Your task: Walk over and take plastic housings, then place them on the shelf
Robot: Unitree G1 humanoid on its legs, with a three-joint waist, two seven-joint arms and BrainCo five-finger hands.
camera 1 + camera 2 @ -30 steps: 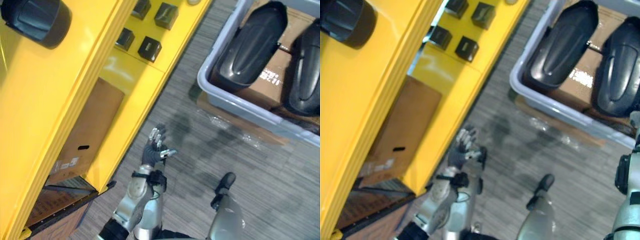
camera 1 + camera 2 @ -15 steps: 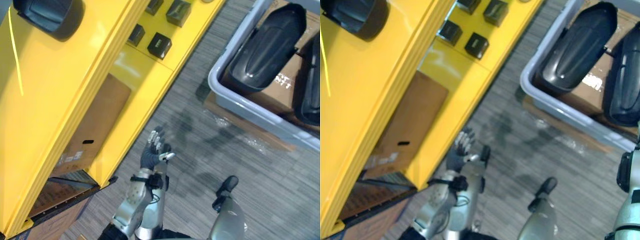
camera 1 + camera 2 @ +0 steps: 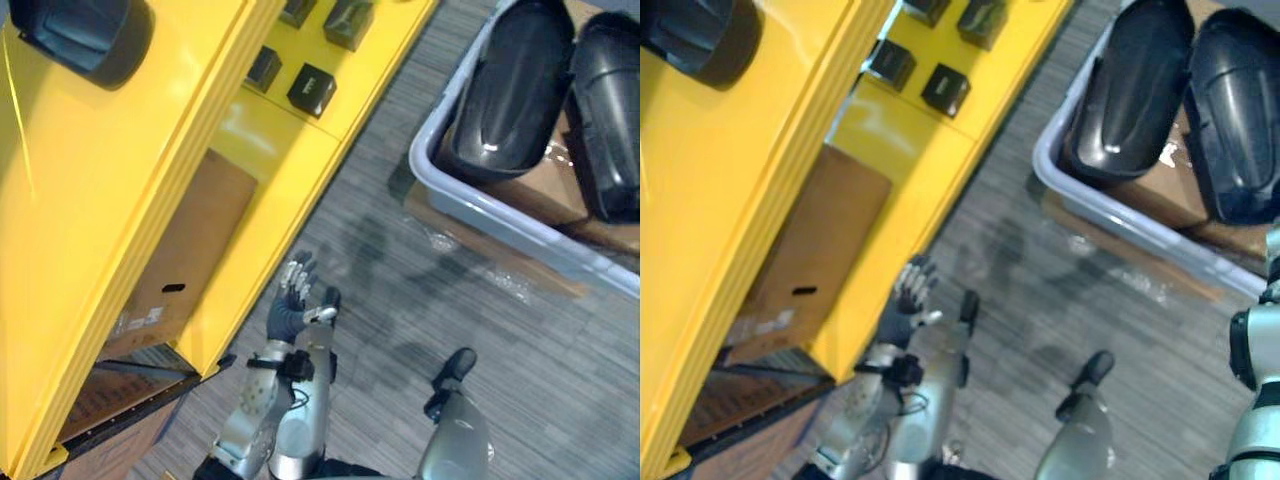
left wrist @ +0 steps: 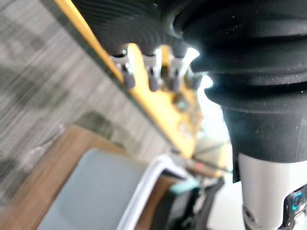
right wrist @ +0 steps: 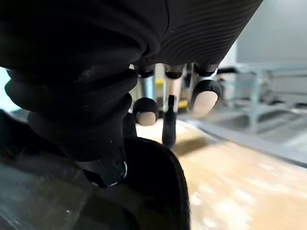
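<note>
Yellow shelf (image 3: 110,190): one black plastic housing (image 3: 78,40) on its top level, small black boxes (image 3: 312,90) on a level below. Left hand (image 3: 296,305): over the carpet (image 3: 400,300), fingers loosely spread, empty. Grey bin (image 3: 480,205): two black housings (image 3: 512,90) side by side inside. Right hand (image 5: 205,94): fingers closed on the rim of one housing.

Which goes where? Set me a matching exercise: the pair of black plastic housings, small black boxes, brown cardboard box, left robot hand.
Things:
1 pair of black oval plastic housings
2 small black square boxes
3 flat brown cardboard box
4 left robot hand

Places or states:
A on a yellow shelf board
B open, above the grey carpet
C in the grey plastic bin
D in the shelf bay beneath that board

Pairs: 1-C, 2-A, 3-D, 4-B
</note>
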